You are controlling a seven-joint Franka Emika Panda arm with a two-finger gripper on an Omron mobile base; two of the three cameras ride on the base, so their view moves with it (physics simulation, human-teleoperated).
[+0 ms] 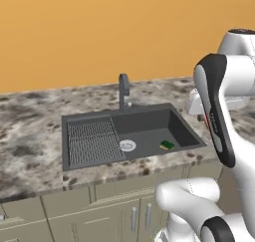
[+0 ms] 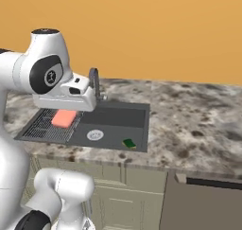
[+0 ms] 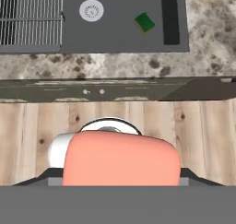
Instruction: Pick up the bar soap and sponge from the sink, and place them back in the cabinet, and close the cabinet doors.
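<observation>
Hand: the robot's two-finger hand [image 2: 64, 111] hangs above the floor in front of the sink, pointing down; it is clamped on the bar soap, and in the hand view the bar covers the finger tips.
Bar soap: the small flat salmon-pink bar soap with rounded edges [image 3: 120, 158] is lifted clear of the basin; in the right base view it [image 2: 64, 118] shows under the white wrist, in front of the ribbed rack, touching nothing but the hand.
Floor: pale wooden floor boards [image 3: 198, 126] lie straight below the hand, in front of the bench edge.
Lower doors: short olive-grey cupboard doors with paired steel handles [image 1: 139, 217] stand closed beneath the bench front.
Bench: the speckled grey-brown stone bench [image 2: 198, 129] runs along the orange wall, with broad bare stretches on either side of the basin.
Sink: the wide dark grey rectangular sink [image 1: 149, 121] is sunk into the bench; its ribbed draining rack [image 1: 92, 141] fills one side, and the round silver drain [image 1: 128, 145] sits beside it on the flat floor.
Sponge: the small green block sponge with a yellow layer [image 1: 167, 145] lies on the basin floor near the front corner, well apart from the drain and close to the side wall; [image 3: 144, 22] open basin floor surrounds it.
Faucet: the dark curved faucet [image 1: 123, 89] rises at the back rim.
</observation>
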